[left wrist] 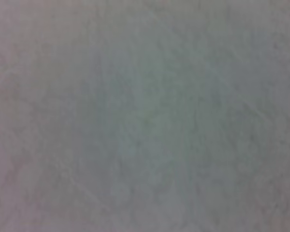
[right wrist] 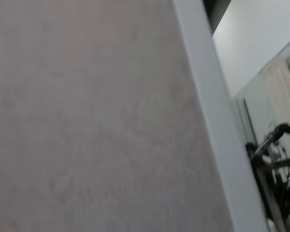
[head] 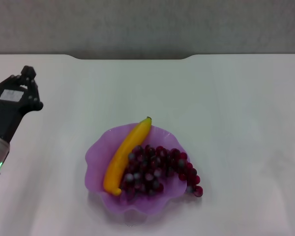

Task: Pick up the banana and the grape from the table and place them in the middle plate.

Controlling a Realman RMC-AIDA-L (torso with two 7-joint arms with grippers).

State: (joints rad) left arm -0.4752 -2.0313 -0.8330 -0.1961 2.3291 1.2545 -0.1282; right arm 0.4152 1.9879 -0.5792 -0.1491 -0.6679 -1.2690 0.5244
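The purple plate (head: 96, 160) with a wavy rim sits on the white table (head: 226, 123), front centre. The yellow banana (head: 125, 155) lies in it on its left side, green stem tip pointing away from me. The dark red-purple grape bunch (head: 160, 169) lies in the plate to the banana's right, a few grapes hanging over the right rim. My left gripper (head: 25, 81) is over the table at the far left, well away from the plate. My right gripper is out of view. The left wrist view shows only the grey wall (left wrist: 145, 116).
The table's far edge has a notch (head: 132, 57) against a grey wall. The right wrist view shows the grey wall (right wrist: 87, 121), its edge (right wrist: 208, 106), and dark equipment (right wrist: 275, 164) beyond it.
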